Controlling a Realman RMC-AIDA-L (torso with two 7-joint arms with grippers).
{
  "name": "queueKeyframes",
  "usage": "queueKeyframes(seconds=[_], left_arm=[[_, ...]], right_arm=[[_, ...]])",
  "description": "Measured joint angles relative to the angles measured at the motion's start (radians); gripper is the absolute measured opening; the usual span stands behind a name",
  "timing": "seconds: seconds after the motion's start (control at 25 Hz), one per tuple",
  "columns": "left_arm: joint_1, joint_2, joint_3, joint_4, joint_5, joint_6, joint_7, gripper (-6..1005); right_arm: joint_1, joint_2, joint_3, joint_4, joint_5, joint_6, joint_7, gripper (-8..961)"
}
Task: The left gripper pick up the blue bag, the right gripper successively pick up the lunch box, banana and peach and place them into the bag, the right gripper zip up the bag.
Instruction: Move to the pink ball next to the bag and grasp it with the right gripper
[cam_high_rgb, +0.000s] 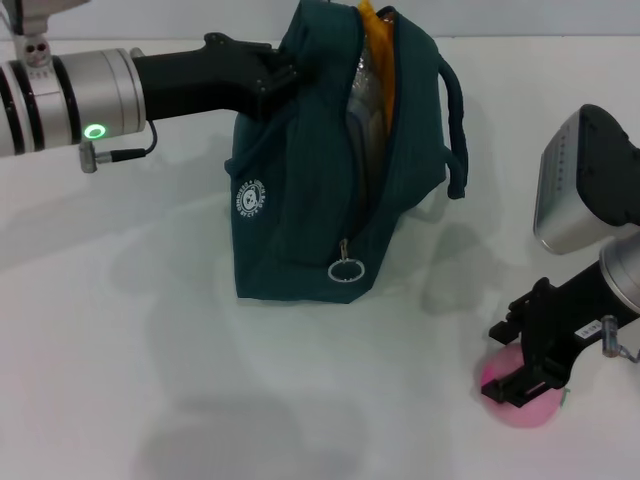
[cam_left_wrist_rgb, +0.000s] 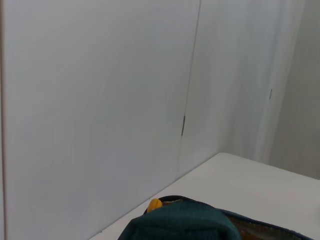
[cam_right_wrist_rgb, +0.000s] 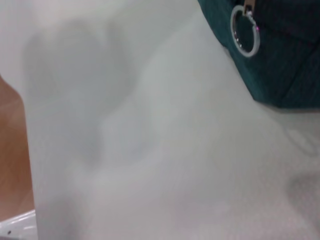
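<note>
Head view: right gripper (cam_high_rgb: 522, 375) jaws seemingly astride peach (cam_high_rgb: 520, 403)

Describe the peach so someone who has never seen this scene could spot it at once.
Start at the blue bag standing on the white table, then look toward the table's near right corner. There the right gripper sits over the peach. It is the only round pink thing in view.
</note>
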Motion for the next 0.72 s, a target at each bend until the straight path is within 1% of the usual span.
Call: queueKeyframes(seconds=[0.36, 0.56, 0.72], left_arm=[[0.005, -0.003, 0.000, -0.001, 0.000, 0.000, -0.002, 111], [0.008, -0.004, 0.000, -0.001, 0.000, 0.000, -0.003, 111], [0.008, -0.004, 0.000, -0.001, 0.000, 0.000, -0.004, 110]], right_arm=[[0.003, 0.000, -0.020, -0.001, -0.016, -0.045, 0.001, 693], [0.004, 0.000, -0.017, -0.003, -0.014, -0.056, 0.001, 634], [0.003, 0.000, -0.017, -0.003, -0.018, -0.061, -0.003, 551]])
